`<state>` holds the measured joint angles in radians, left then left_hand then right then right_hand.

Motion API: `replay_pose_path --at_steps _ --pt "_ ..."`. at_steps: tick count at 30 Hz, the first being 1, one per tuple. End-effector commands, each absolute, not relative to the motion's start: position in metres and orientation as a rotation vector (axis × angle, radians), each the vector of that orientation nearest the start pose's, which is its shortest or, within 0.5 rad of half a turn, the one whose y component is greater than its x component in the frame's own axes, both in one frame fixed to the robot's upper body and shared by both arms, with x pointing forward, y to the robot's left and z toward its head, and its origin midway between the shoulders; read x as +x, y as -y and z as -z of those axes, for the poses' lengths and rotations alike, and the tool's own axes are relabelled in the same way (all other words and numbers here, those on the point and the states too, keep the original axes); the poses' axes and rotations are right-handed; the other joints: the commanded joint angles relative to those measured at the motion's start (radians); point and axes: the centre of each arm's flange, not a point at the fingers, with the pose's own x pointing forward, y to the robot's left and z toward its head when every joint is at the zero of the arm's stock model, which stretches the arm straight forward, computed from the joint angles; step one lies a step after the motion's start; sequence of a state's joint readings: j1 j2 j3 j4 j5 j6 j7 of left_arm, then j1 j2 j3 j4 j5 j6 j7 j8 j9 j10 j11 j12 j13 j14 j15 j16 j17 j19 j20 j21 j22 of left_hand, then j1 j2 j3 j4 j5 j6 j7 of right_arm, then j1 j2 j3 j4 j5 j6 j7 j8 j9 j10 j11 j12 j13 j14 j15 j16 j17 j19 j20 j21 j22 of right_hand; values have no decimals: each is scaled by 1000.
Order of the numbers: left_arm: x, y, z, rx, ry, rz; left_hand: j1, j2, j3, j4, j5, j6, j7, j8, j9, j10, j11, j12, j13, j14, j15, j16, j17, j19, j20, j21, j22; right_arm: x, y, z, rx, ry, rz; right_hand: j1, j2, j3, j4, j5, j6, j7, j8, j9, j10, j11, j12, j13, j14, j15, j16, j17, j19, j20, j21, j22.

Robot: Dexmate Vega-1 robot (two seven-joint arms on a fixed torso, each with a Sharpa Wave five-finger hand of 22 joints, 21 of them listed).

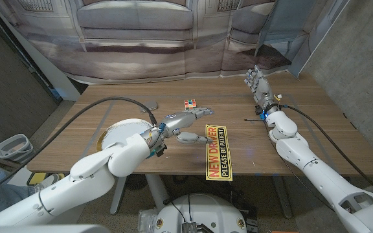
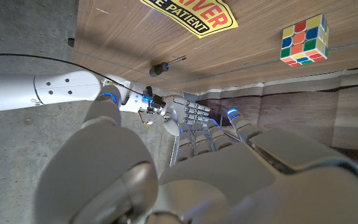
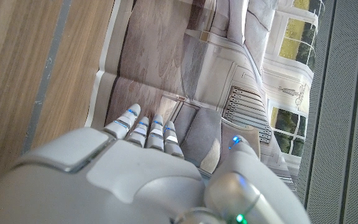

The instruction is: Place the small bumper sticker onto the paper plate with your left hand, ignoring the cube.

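On the wooden counter (image 1: pixel 109 107) the yellow bumper sticker (image 1: pixel 217 152) lies flat near the front edge, about in the middle, with its long side running from the front toward the back. The paper plate (image 1: pixel 112 134) lies to the left of it, partly hidden under the left arm, and the sticker is apart from the plate. The left hand (image 1: pixel 185 124) reaches over the counter between the plate and the sticker; its fingers are stretched out and spread apart, and it holds nothing. One fingertip is just beside the left edge of the sticker, but I cannot tell if it touches it. The coloured cube (image 1: pixel 190 103) stands behind the left hand, a little further back on the counter, apart from the sticker. In the left wrist view the cube (image 2: pixel 303 40) and one end of the sticker (image 2: pixel 194 14) show beyond the fingers. The right hand (image 1: pixel 259 84) is at the far right part of the counter, well apart from the sticker, fingers extended and loosely apart, with nothing in it.
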<state>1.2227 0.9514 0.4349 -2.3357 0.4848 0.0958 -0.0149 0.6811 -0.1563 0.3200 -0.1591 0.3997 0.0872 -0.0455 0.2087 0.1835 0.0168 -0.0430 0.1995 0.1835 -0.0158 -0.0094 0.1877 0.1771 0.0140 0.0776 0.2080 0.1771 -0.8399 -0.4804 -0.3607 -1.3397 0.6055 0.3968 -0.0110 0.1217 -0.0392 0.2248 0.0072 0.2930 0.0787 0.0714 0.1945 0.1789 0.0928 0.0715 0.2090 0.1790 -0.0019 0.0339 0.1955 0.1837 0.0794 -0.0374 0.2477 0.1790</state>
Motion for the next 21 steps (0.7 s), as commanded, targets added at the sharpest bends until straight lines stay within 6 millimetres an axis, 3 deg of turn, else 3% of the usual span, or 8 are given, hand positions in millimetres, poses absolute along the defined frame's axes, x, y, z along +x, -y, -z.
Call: replay_pose_path --at_steps 1,21 --pt "430 -129 40 1369 851 332 16 -3 -7 0 4 3 -10 -1 6 -3 -16 0 5 10 5 2 1 11 21 11 3 637 278 -3 57 743 -194 10 5 1 -2 0 5 -2 -1 6 9 -2 0 3 10 0 -6 2 11 -17 -3 5" --pt "437 -124 41 1417 817 372 27 -7 -20 3 4 8 -15 -2 7 3 -24 3 5 20 -7 3 2 16 31 9 5 641 273 -4 56 739 -198 11 6 0 -4 -1 5 -5 -1 6 8 -2 -1 3 11 0 -6 2 12 -16 -7 5"
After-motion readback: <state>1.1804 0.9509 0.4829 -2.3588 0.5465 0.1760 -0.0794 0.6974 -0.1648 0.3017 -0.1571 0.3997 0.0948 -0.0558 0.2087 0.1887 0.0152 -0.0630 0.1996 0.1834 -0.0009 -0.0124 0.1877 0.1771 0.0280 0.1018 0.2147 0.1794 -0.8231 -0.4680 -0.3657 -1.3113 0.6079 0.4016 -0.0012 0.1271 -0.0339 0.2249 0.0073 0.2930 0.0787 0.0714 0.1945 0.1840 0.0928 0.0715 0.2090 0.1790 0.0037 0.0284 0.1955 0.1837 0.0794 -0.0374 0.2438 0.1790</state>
